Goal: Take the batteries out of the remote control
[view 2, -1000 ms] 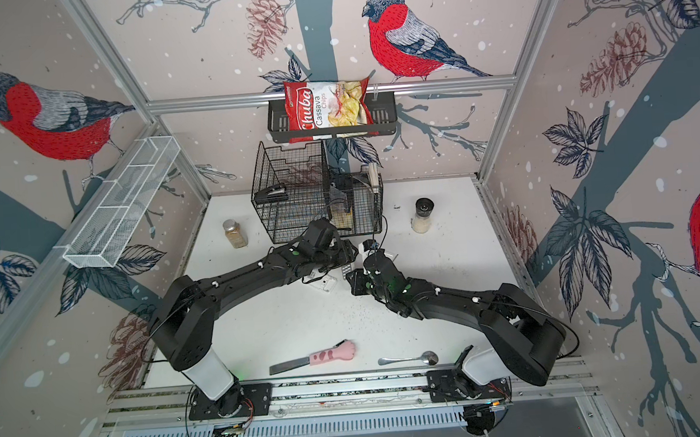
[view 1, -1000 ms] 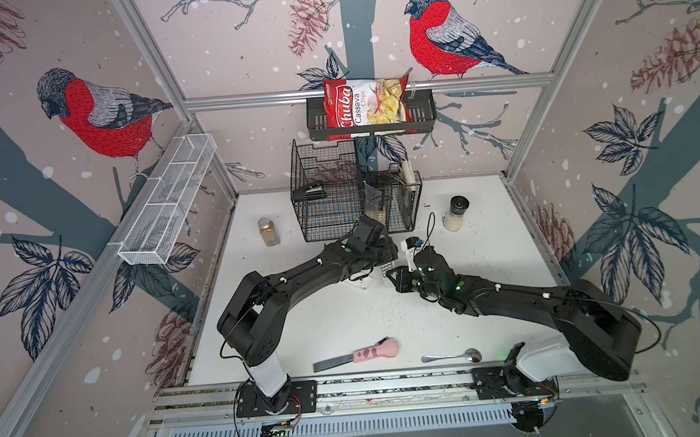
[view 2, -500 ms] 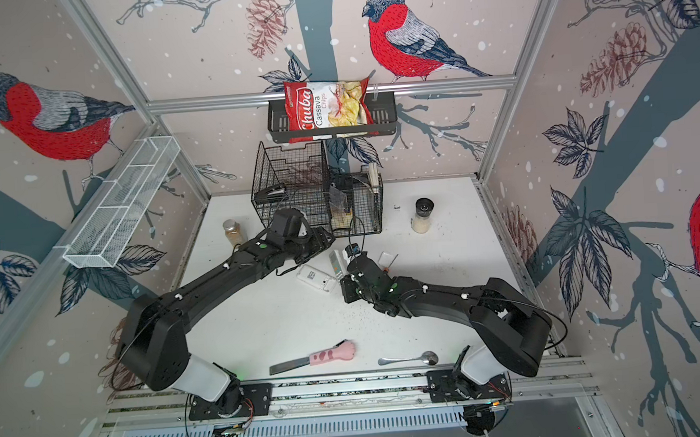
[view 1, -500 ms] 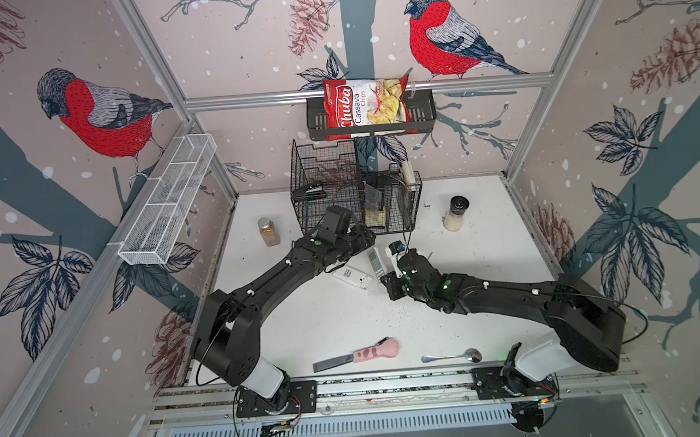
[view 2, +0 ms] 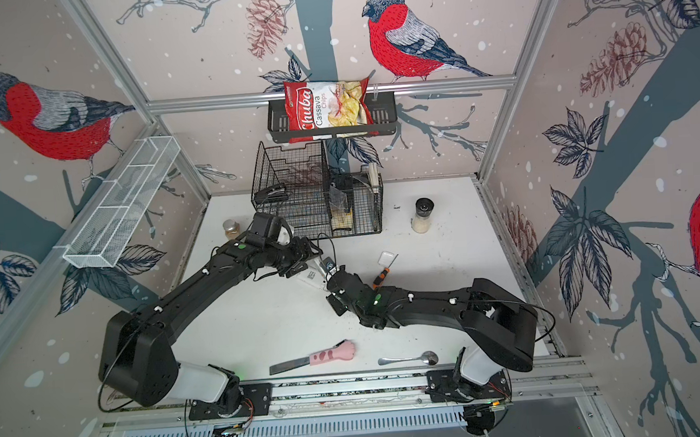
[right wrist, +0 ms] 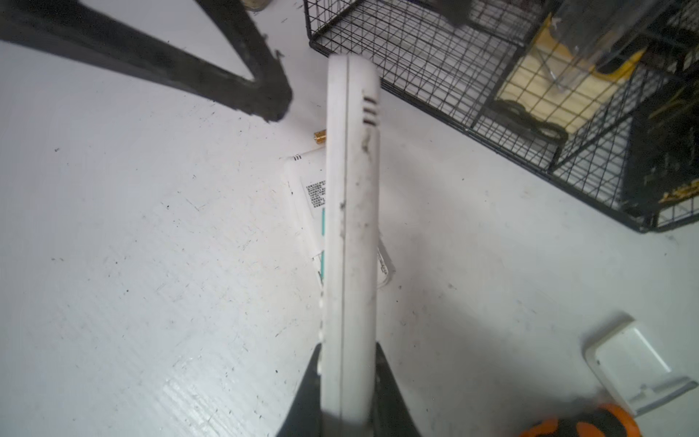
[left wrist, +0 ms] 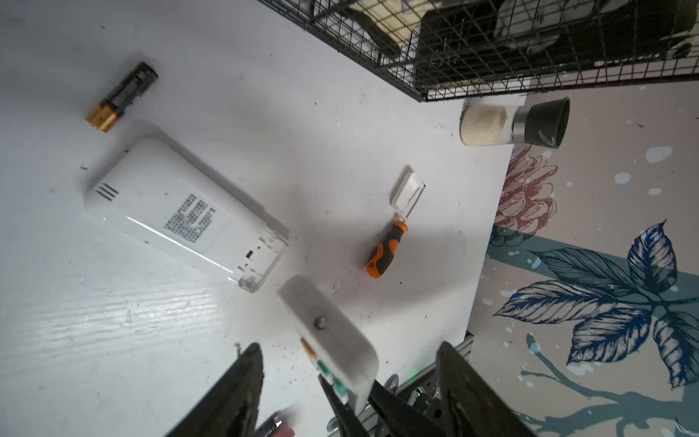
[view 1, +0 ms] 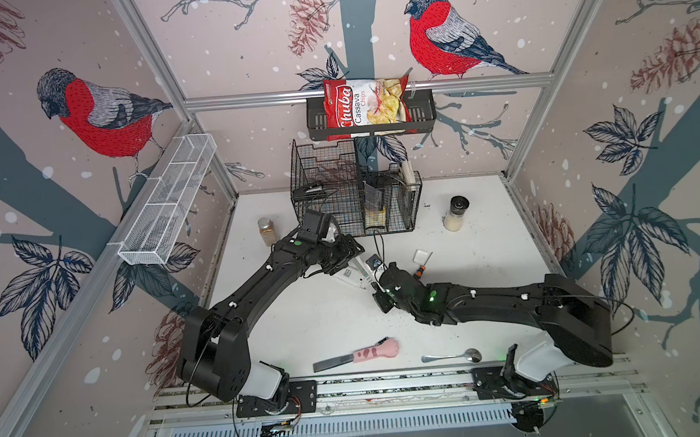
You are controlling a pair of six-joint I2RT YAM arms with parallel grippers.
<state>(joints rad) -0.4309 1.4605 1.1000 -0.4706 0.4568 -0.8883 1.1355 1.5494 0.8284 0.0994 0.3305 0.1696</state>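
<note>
My right gripper (right wrist: pixel 348 378) is shut on a white remote control (right wrist: pixel 351 227), holding it on edge above the table; its coloured buttons (left wrist: pixel 317 365) show along one side. A second white remote (left wrist: pixel 181 212) lies back up on the table with its end compartment open and empty. One black battery (left wrist: pixel 121 96) with a gold end lies loose just beyond that remote. My left gripper (left wrist: pixel 350 345) is open, its fingers either side of the held remote's tip without touching it. In both top views the grippers (view 1: pixel 348 253) (view 2: pixel 331 281) meet mid-table.
A white battery cover (left wrist: pixel 408 191) and an orange-and-black screwdriver (left wrist: pixel 386 249) lie right of the remotes. A black wire basket (view 1: pixel 355 198) stands close behind, a salt shaker (view 1: pixel 456 213) and spice jar (view 1: pixel 266 231) beside it. A pink-handled knife (view 1: pixel 373 350) and spoon (view 1: pixel 452 355) lie at the front.
My left gripper drew back to the left, off the remotes, and rose a little. My right gripper shifted a little left and nearer with its remote.
</note>
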